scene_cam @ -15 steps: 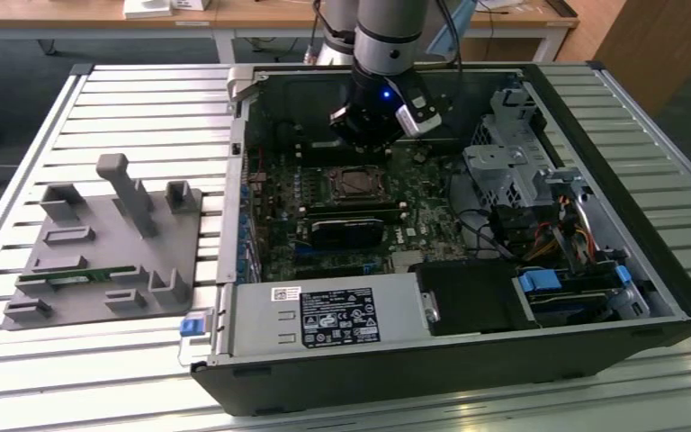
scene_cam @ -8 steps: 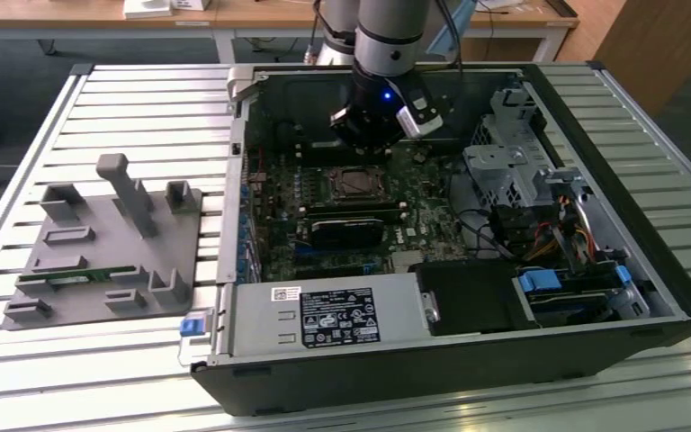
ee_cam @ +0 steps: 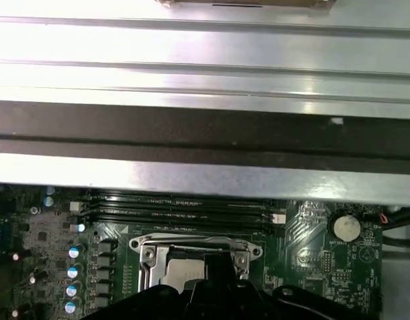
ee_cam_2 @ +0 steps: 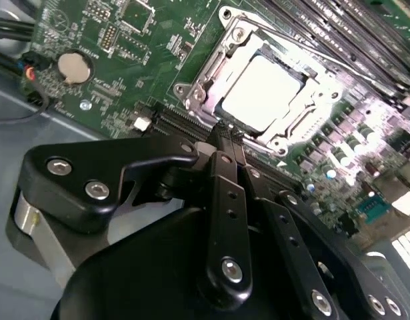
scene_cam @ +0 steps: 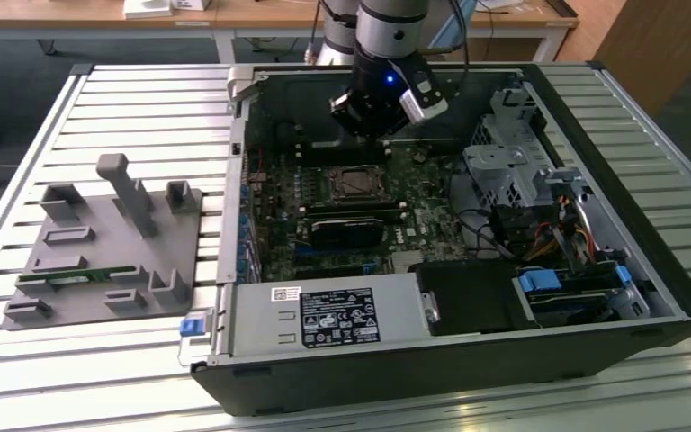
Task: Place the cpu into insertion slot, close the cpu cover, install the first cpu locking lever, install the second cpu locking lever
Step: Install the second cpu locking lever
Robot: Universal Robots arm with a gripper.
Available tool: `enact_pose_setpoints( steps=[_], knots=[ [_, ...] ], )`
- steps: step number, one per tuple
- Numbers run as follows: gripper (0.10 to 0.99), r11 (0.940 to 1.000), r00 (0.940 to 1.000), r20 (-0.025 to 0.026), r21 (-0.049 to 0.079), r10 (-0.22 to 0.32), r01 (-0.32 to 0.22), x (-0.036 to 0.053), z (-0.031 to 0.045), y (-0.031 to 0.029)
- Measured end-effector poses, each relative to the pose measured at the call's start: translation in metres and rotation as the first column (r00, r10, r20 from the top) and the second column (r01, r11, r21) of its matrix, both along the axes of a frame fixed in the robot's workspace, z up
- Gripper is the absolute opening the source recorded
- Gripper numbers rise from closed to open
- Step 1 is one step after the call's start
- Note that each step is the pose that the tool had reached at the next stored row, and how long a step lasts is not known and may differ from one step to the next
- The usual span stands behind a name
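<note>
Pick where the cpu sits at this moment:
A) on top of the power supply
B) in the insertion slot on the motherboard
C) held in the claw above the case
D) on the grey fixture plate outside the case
B: in the second wrist view the cpu lies flat in the insertion slot, inside the silver frame.
</note>
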State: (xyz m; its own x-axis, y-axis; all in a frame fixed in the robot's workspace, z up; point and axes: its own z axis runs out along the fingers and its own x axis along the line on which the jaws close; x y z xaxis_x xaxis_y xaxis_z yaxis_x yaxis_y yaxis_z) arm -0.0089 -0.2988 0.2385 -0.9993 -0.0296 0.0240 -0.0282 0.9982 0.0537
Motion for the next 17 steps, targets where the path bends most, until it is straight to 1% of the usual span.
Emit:
enact_pose_setpoints(
  steps=[1,3,5,12,17],
  knots=[
    [0.106,1.0,1.0,0.0011,0.0,0.0,0.0,0.0,0.0015,-0.0002],
    [0.106,1.0,1.0,0.0038,0.0,0.0,0.0,0.0,0.0018,-0.0019],
    [0.106,1.0,1.0,0.0041,0.0,0.0,0.0,0.0,0.0018,-0.0051],
    [0.106,1.0,1.0,0.0041,0.0,0.0,0.0,0.0,0.0017,-0.0227],
    [0.106,1.0,1.0,0.0039,0.0,0.0,0.0,0.0,0.0014,-0.0325]
  ],
)
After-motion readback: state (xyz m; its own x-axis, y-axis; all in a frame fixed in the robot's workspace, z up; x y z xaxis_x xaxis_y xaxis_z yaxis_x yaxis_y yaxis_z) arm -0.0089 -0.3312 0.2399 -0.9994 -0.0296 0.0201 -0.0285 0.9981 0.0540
